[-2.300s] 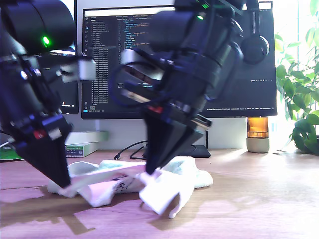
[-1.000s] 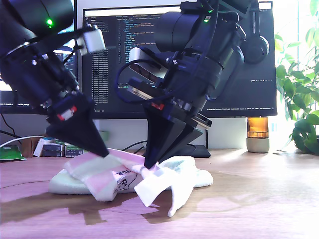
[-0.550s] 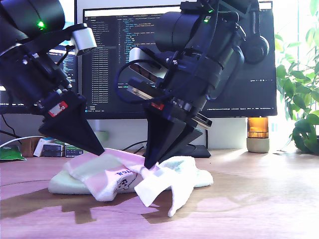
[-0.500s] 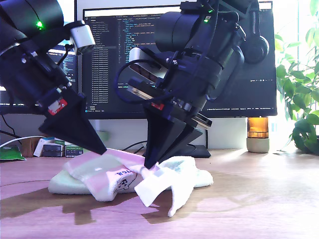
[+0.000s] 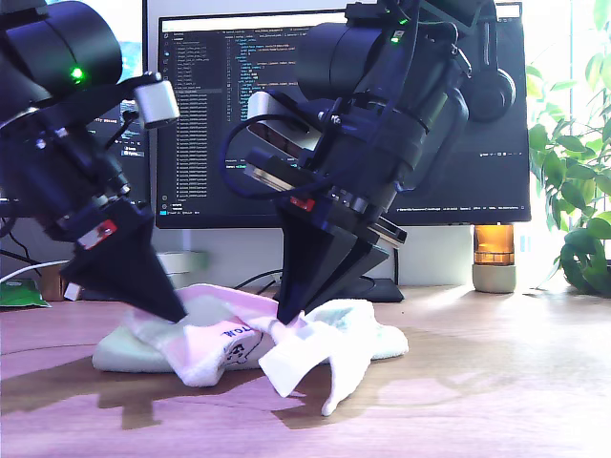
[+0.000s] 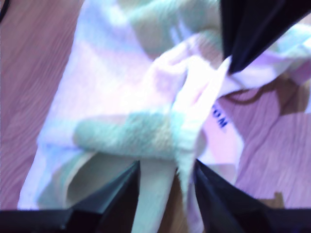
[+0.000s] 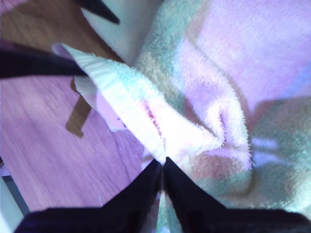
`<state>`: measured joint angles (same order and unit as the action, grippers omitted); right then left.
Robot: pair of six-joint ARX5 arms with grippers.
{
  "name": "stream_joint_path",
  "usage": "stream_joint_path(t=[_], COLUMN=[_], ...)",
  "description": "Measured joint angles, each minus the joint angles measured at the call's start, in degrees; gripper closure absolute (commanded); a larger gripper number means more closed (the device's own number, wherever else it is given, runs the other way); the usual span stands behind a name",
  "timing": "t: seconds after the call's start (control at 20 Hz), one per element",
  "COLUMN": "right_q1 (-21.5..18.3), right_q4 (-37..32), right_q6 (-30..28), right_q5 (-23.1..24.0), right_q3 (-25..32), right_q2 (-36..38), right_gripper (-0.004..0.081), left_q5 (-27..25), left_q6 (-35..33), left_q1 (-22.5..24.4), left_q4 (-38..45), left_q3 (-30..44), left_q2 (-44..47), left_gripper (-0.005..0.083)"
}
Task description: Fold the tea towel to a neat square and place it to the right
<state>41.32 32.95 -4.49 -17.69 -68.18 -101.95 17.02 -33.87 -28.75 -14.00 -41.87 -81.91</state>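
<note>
Since the frames just before, my first gripper point(image 5: 174, 313) has dropped from the raised pink fold back onto the cloth, toward the exterior view's left; my second gripper point(image 5: 284, 317) has not shifted.

Tea towel point(image 5: 224, 339): bunched heap on the wooden desk point(image 5: 496, 382), centre-left in the exterior view, pastel bands and a dark printed mark facing the camera, one loose white corner hanging toward the front. Not yet square; judged early in the fold.

Second gripper point(image 7: 163, 167): jaws pressed together on a pinched ridge of the towel point(image 7: 194, 136), probably anchoring that point so the rest can be drawn over it.

First gripper point(image 6: 165, 170): jaws spread, a rolled mint-banded edge of the towel point(image 6: 136, 131) lying between the tips; not closed on it. Reads as lining up a fresh grasp on that edge.

Behind: monitor point(image 5: 200, 124) showing code, amber jar point(image 5: 494, 256), and plant point(image 5: 573, 200) at the exterior view's right, all well apart from the towel
</note>
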Motion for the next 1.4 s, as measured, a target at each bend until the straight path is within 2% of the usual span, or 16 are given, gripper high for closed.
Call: stream_joint_path(t=[0.15,0.2,0.25,0.3,0.35,0.65,0.8,1.1,1.4], right_q1=[0.0,0.0,0.0,0.0,0.0,0.0,0.0,0.0,0.4], right_q4=[0.1,0.1,0.0,0.1,0.0,0.0,0.0,-1.0,0.2], right_q6=[0.0,0.0,0.0,0.0,0.0,0.0,0.2,3.0,4.7], right_q5=[0.0,0.0,0.0,0.0,0.0,-0.2,-0.9,-6.0,-8.7], right_q3=[0.0,0.0,0.0,0.0,0.0,0.0,0.0,-0.1,-2.2], right_q2=[0.0,0.0,0.0,0.0,0.0,0.0,0.0,0.0,0.2], right_gripper=[0.0783,0.0783,0.0783,0.0783,0.0783,0.0783,0.0783,0.0783,0.0783], left_q5=[0.1,0.4,0.7,0.9,0.9,0.9,0.9,1.4,3.9], left_q6=[0.0,0.0,0.0,0.0,0.0,2.2,5.0,7.0,8.2], left_q1=[0.5,0.5,0.5,0.5,0.5,0.5,0.4,0.1,-0.1], left_q4=[-0.2,-0.4,-0.6,-0.7,-0.7,-4.6,-11.0,-24.3,-36.8], left_q3=[0.0,0.0,0.0,0.0,0.0,-0.3,-3.3,-12.1,-17.5], left_q2=[-1.3,-2.3,-3.1,-3.3,-3.3,-3.1,-1.5,5.4,6.0], left_gripper=[0.0479,0.0520,0.0622,0.0760,0.0788,0.0794,0.0794,0.0794,0.0794])
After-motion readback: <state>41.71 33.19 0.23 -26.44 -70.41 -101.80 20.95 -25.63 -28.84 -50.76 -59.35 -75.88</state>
